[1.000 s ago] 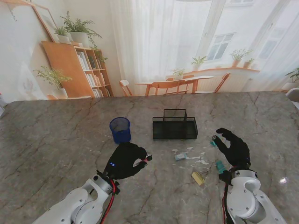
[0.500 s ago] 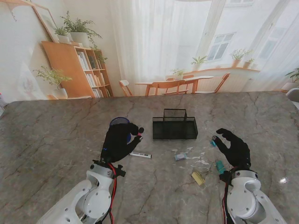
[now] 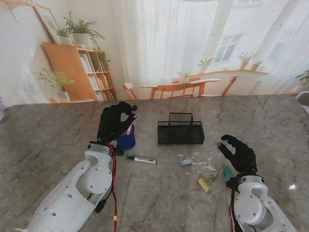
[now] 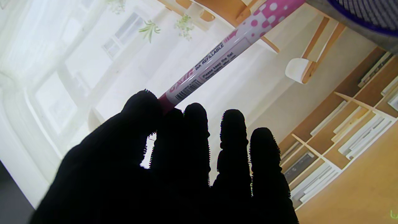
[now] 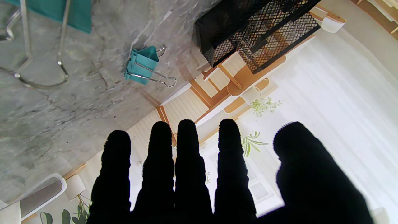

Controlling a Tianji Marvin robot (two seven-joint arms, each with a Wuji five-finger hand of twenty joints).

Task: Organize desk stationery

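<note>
- While the left hand [image 3: 115, 123] pinches a pink dotted marker [image 4: 224, 51] between thumb and fingers, it hovers just over the blue mesh pen cup [image 3: 126, 140]; insertion is judged not yet done.
- Right of the cup, a black-and-white marker [image 3: 141, 159] lies on the table [image 3: 48, 140], unsorted.
- Farther right of the cup, the black mesh organizer [image 3: 180, 131] appears empty.
- Right hand [image 3: 238, 153] is spread, holding nothing, near teal binder clips [image 5: 141, 64]; most sorting remains.
</note>
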